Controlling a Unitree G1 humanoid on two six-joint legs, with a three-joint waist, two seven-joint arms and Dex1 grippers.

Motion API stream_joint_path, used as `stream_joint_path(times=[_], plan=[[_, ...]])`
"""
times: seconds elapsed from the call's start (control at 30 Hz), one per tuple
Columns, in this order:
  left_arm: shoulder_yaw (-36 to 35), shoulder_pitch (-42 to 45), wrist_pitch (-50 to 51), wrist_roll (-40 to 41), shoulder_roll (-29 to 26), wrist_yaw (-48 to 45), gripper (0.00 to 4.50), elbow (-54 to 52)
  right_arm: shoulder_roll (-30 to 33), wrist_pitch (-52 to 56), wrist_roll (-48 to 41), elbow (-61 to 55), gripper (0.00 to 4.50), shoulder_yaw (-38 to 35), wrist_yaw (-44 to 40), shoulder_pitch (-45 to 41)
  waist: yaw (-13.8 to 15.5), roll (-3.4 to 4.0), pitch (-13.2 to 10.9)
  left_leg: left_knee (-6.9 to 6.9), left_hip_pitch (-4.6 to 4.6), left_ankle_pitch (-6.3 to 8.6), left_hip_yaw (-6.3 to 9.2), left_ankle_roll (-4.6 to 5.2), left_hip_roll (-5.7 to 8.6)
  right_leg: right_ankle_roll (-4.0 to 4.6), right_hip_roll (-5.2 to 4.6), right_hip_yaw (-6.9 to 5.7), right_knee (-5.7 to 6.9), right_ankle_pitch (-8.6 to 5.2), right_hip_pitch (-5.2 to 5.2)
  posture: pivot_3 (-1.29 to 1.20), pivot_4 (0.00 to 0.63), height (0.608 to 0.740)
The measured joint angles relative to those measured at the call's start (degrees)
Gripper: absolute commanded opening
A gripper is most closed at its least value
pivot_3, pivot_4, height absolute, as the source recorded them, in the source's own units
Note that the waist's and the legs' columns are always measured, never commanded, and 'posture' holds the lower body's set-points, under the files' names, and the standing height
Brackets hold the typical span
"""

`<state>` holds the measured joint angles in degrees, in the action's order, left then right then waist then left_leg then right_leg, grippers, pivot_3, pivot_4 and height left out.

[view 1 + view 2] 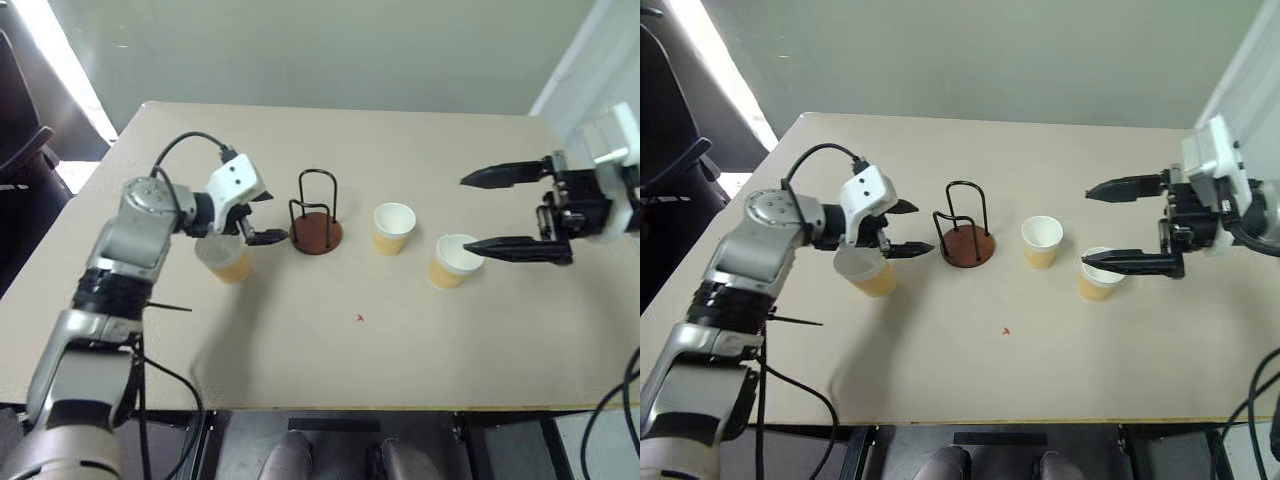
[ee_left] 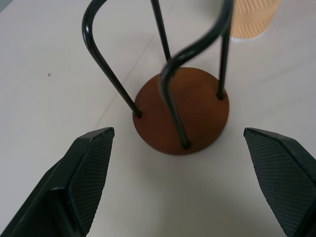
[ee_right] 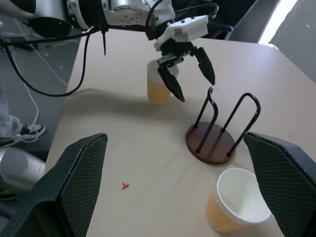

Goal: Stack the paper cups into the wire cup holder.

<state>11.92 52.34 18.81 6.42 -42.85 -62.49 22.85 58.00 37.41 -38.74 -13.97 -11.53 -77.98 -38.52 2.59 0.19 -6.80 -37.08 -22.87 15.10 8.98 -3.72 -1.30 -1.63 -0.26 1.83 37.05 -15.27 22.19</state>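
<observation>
Three paper cups stand upright on the table: one point(image 1: 225, 258) at the left, one point(image 1: 393, 228) just right of the wire cup holder point(image 1: 317, 218), and one point(image 1: 455, 260) further right. The holder has a brown disc base point(image 2: 182, 111) with black wire loops and holds nothing. My left gripper point(image 1: 272, 217) is open above the left cup, pointing at the holder, with nothing between its fingers point(image 2: 91, 163). My right gripper point(image 1: 468, 213) is open and empty at the right, pointing left, its lower finger over the rightmost cup's rim.
The beige table point(image 1: 330, 340) has a small red mark point(image 1: 359, 318) near the front middle. A dark chair point(image 1: 20, 150) stands off the table's left side. My left arm's black cable point(image 1: 185, 140) loops above the wrist.
</observation>
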Motion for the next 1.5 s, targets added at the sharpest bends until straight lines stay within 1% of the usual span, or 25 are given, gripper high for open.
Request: stream_joint_path(times=[0.13,0.23,0.27,0.3,0.33,0.43,0.67,0.8,0.87,0.97,1.13,1.23,1.3,1.37,1.5], plan=[[1.0,1.7,-3.1,-2.1,3.3,-1.2,4.49,6.3,1.2,1.2,-0.1,-2.6,4.5,-1.5,3.7,5.2,0.2,0.0,0.0,-0.07,0.0,-0.01,0.1,0.08,0.03,-0.17,-0.02,0.05,-0.03,0.06,-0.06,0.0,0.15,0.74],[1.6,2.3,-4.8,-3.2,5.3,-2.0,4.49,9.0,1.4,1.2,1.0,-2.7,4.5,-1.7,6.7,7.4,0.2,0.0,0.0,-0.12,-0.01,-0.03,0.1,0.12,0.05,-0.29,-0.03,0.11,-0.03,0.11,-0.05,0.0,0.15,0.74],[1.6,2.4,-4.9,-3.2,5.5,-2.0,4.33,9.1,1.4,1.2,1.0,-2.7,4.5,-1.7,6.8,7.6,0.2,-0.01,0.0,-0.12,-0.01,-0.03,0.1,0.13,0.05,-0.3,-0.03,0.11,-0.03,0.11,-0.06,0.0,0.15,0.74],[1.6,2.9,-5.3,-3.3,6.1,-2.1,3.91,10.0,1.6,1.2,1.0,-2.9,4.5,-1.7,7.5,8.1,0.2,-0.01,0.0,-0.14,-0.02,-0.03,0.09,0.14,0.06,-0.32,-0.02,0.12,-0.04,0.12,-0.06,0.0,0.15,0.74],[1.6,3.5,-5.9,-3.3,6.4,-2.2,3.7,10.6,1.8,1.2,0.9,-3.5,4.5,-1.8,7.9,8.4,0.2,-0.01,0.0,-0.16,-0.02,-0.03,0.05,0.15,0.07,-0.35,-0.02,0.17,-0.04,0.12,-0.05,0.0,0.15,0.74],[1.5,4.9,-7.3,-3.3,8.0,-3.1,2.72,13.2,2.8,1.4,0.7,-4.7,4.5,-3.5,9.0,9.8,0.2,-0.01,0.0,-0.23,-0.02,-0.03,0.03,0.17,0.1,-0.41,-0.02,0.18,-0.04,0.11,-0.09,0.0,0.15,0.74],[1.3,5.2,-8.0,-3.2,8.3,-5.0,0.1,14.6,3.3,1.6,0.3,-5.0,4.5,-3.8,10.6,10.9,0.2,-0.01,0.0,-0.32,-0.02,-0.02,0.02,0.23,0.12,-0.5,-0.01,0.23,-0.04,0.12,-0.09,0.0,0.15,0.74],[0.4,5.2,-7.7,-2.8,8.4,-6.7,0.04,14.2,3.5,1.5,0.2,-5.1,4.5,-3.8,11.0,11.0,0.2,-0.01,0.0,-0.44,-0.05,0.01,0.02,0.29,0.15,-0.59,-0.01,0.29,-0.03,0.13,-0.1,0.0,0.15,0.74],[0.0,4.8,-6.5,-2.0,8.4,-8.1,0.04,12.2,3.5,1.4,0.1,-5.1,4.5,-3.8,11.1,11.0,0.2,-0.01,0.0,-0.54,-0.09,0.07,0.01,0.39,0.17,-0.64,-0.01,0.31,-0.03,0.14,-0.1,0.0,0.15,0.74],[-0.8,2.2,-1.6,1.7,8.0,-11.0,0.04,2.9,3.4,1.0,0.1,-5.1,4.5,-3.7,11.2,10.9,0.4,-0.01,0.0,-0.72,-0.12,0.13,-0.06,0.49,0.26,-0.74,-0.02,0.43,-0.03,0.12,-0.13,0.0,0.15,0.74],[-1.0,-5.1,10.7,7.4,6.4,-11.9,0.04,-15.3,3.4,0.6,0.1,-4.9,4.5,-3.4,11.5,10.7,0.4,-0.01,0.0,-0.88,-0.05,0.18,-0.36,0.58,0.32,-0.95,0.01,0.92,-0.03,0.14,-0.11,0.0,0.15,0.74],[-1.1,-13.3,20.4,11.1,3.7,-9.5,0.04,-30.1,3.4,0.5,0.1,-4.8,4.5,-3.4,11.5,10.8,0.3,-0.01,0.0,-0.94,0.09,0.26,-0.65,0.72,0.41,-1.17,0.01,1.33,-0.04,0.06,-0.11,0.0,0.15,0.74],[-1.1,-17.7,26.2,12.9,3.2,-6.6,0.04,-36.9,3.4,0.5,0.0,-4.9,4.5,-3.4,11.4,11.0,0.2,-0.01,0.0,-1.0,0.15,0.28,-0.73,0.76,0.44,-1.21,-0.02,1.43,-0.03,0.04,-0.11,0.0,0.15,0.74],[-1.2,-20.4,32.3,15.2,3.4,-2.8,0.04,-42.9,3.5,0.5,-0.5,-5.3,4.5,-3.4,10.4,11.6,0.3,-0.01,0.0,-1.01,0.22,0.28,-0.72,0.78,0.47,-1.25,-0.02,1.45,-0.01,0.07,-0.17,0.0,0.15,0.74],[-1.9,-21.2,39.3,18.4,5.2,3.4,0.04,-49.3,4.2,-0.1,-0.2,-5.9,4.5,-2.4,8.5,12.6,0.6,-0.01,0.0,-1.03,0.72,0.34,-0.71,0.88,0.52,-1.27,-0.08,1.49,0.01,0.09,-0.65,0.0,0.15,0.74]])
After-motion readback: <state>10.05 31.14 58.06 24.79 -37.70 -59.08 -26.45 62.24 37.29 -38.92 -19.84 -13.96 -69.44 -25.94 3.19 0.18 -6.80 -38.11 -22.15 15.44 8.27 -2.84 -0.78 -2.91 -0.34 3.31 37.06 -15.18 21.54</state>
